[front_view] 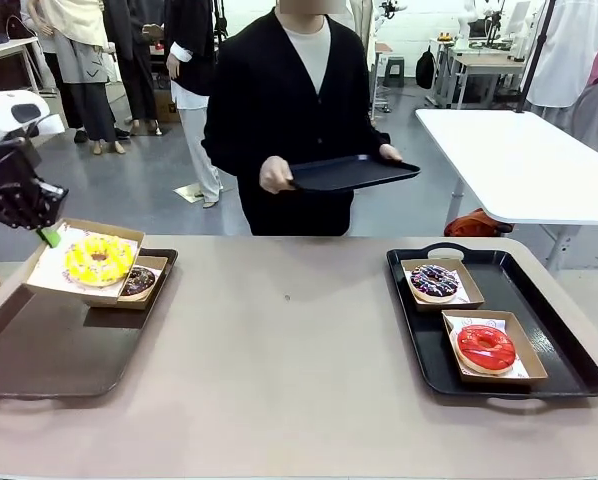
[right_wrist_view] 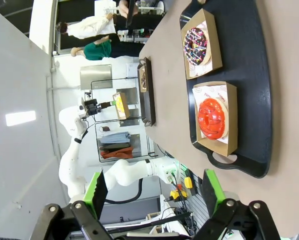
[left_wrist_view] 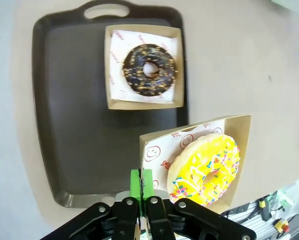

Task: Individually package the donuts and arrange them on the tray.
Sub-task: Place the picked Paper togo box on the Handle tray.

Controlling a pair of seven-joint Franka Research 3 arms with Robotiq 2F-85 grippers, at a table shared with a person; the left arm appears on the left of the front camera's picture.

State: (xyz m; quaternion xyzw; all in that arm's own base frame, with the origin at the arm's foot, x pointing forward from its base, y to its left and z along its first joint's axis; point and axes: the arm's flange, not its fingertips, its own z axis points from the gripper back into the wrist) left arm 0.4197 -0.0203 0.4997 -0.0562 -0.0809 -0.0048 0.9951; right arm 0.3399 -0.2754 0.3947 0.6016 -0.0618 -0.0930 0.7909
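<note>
My left gripper (front_view: 47, 236) is shut on the corner of a cardboard box (front_view: 49, 270) holding the yellow sprinkled donut (front_view: 98, 259). It holds the box tilted above the dark left tray (front_view: 39, 350). In the left wrist view the gripper (left_wrist_view: 141, 182) pinches the box's paper-lined edge beside the yellow donut (left_wrist_view: 205, 170). Below it, the chocolate donut (left_wrist_view: 149, 69) lies in its box on the tray (left_wrist_view: 64, 125). On the black right tray (front_view: 569, 350) sit a boxed dark sprinkled donut (front_view: 434, 281) and a boxed red donut (front_view: 485, 347). My right gripper (right_wrist_view: 155, 192) hangs open off to the side of the right tray.
A person stands at the far side holding another black tray (front_view: 354, 172) in both hands. Bare tabletop (front_view: 289, 330) lies between the two trays. A white table (front_view: 529, 160) stands behind on the right.
</note>
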